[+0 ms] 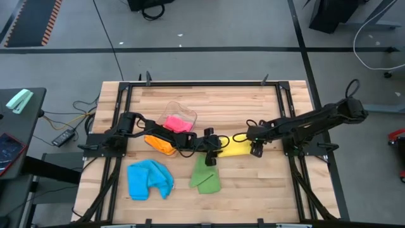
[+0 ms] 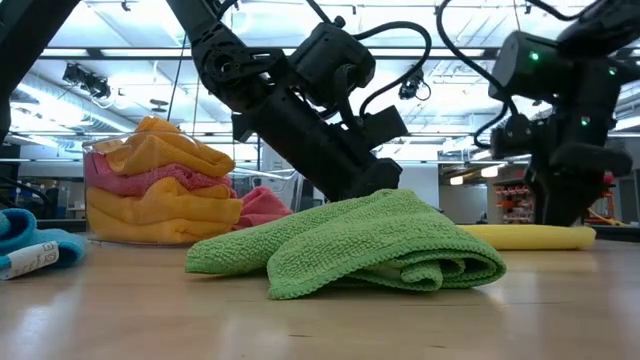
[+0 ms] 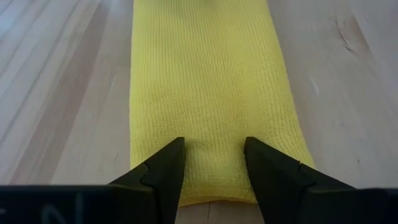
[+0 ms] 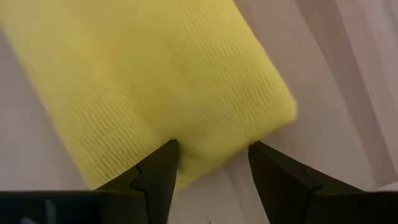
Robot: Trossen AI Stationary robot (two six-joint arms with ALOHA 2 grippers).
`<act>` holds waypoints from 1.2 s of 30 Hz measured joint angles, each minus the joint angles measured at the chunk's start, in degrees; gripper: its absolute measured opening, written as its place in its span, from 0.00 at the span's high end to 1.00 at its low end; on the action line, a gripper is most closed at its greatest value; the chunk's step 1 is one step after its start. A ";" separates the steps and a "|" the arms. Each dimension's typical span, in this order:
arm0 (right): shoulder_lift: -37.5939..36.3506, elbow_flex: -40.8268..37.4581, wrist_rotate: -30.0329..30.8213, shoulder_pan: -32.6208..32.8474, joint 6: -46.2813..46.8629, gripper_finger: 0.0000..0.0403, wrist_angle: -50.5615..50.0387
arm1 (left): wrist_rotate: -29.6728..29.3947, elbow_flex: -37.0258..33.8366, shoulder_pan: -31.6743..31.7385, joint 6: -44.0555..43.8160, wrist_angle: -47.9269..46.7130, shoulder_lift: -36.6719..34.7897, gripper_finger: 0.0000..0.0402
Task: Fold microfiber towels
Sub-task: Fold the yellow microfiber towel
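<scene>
**Two pincers at the ends of a folded yellow towel**

Wooden tabletop fills the centre of the overhead frame. Blue towel lies crumpled at lower left; green towel lies rumpled at lower centre. Yellow towel, folded to a narrow strip, lies right of centre. A clear tub at upper centre holds pink and orange towels. Left pincer, fingers spread, straddles the strip's left end. Right pincer, fingers spread, straddles its right end.
</scene>
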 joint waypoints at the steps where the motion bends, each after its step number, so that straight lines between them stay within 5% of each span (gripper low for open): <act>1: 0.21 -0.83 0.52 0.02 0.58 0.49 1.06 | 0.00 0.00 -0.01 0.00 -0.08 0.00 0.56; 15: -0.29 8.73 9.85 1.37 1.12 0.49 -5.65 | 0.39 -0.26 -0.29 0.76 -4.36 -2.64 0.57; 25: 0.16 9.98 6.62 15.58 -4.48 0.49 8.39 | -0.15 -0.26 -2.59 3.67 -4.35 -5.40 0.57; 36: 8.18 4.06 7.29 24.67 3.25 0.49 20.19 | -14.92 -0.17 -0.99 3.01 -5.51 -5.48 0.58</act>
